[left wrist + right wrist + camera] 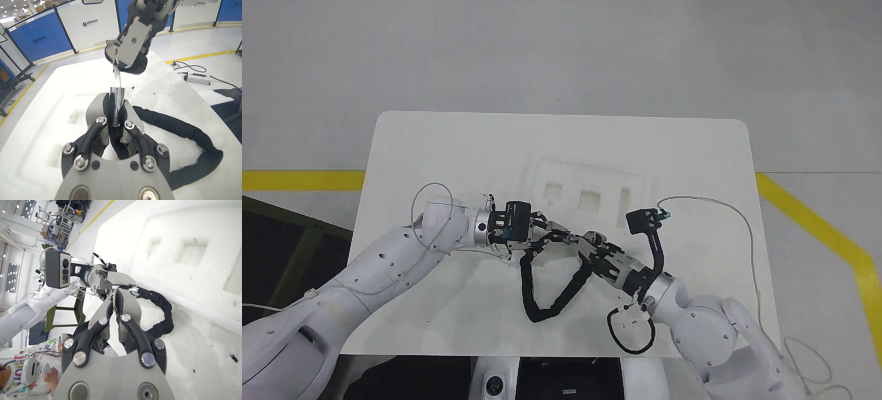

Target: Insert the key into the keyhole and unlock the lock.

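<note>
A black cable lock [542, 300] is held looped above the white table [422, 150]. My left gripper [116, 98] is shut on its chrome cylinder [117, 100], which points away from the wrist. My right gripper [114, 298] is shut on the silver key [111, 50], pinching its head. The key blade [117, 77] runs straight down to the cylinder's end face and touches it; how deep it sits cannot be told. In the top view the left gripper [540, 232] and right gripper [577, 243] meet nose to nose at the table's middle. The cable [162, 306] loops out toward the table's near edge.
A white foam tray [587, 185] with three square recesses lies just beyond the grippers. A thin white cable [712, 205] curves over the table's right part. The table's near edge runs close under both arms. Small dark specks [133, 87] dot the surface.
</note>
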`<state>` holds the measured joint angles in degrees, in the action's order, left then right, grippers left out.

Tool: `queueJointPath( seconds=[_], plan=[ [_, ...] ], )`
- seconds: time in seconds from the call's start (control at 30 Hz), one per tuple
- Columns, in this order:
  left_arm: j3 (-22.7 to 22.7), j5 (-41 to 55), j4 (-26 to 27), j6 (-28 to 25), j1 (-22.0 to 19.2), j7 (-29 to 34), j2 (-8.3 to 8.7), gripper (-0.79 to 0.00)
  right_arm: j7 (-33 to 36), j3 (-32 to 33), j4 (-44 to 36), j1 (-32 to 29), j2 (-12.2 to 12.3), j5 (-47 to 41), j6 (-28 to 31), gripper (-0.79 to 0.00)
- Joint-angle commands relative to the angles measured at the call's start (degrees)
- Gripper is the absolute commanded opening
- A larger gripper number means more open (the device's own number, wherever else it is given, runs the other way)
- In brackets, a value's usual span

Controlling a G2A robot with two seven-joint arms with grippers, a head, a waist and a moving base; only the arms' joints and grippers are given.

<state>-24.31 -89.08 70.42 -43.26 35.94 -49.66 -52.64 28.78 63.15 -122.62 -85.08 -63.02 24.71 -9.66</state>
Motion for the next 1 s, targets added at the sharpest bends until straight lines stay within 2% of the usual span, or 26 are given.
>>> queueJointPath(
  seconds=[0.0,0.3,0.77,0.83,0.97],
  plan=[
    [0.0,0.0,0.0,0.0,0.0,0.0,0.0,-0.785,0.0,-0.3,-0.2,0.3,-0.1,1.0,-0.4,-0.785],
    [0.0,0.0,0.0,0.0,0.0,0.0,0.0,-0.785,0.7,-2.6,-2.1,1.1,-0.4,7.2,-4.5,-0.785],
    [0.0,0.0,0.0,0.0,0.0,0.0,0.0,-0.785,0.8,-5.2,-0.9,3.0,-1.4,9.1,-7.1,-0.785],
    [0.0,0.0,0.0,0.0,0.0,0.0,0.0,-0.785,0.9,-5.3,-0.9,3.1,-1.5,9.1,-7.2,-0.64],
    [0.0,0.0,0.0,0.0,0.0,0.0,0.0,-0.785,1.1,-5.3,-0.9,3.2,-1.6,8.8,-7.1,-0.585]
  ],
)
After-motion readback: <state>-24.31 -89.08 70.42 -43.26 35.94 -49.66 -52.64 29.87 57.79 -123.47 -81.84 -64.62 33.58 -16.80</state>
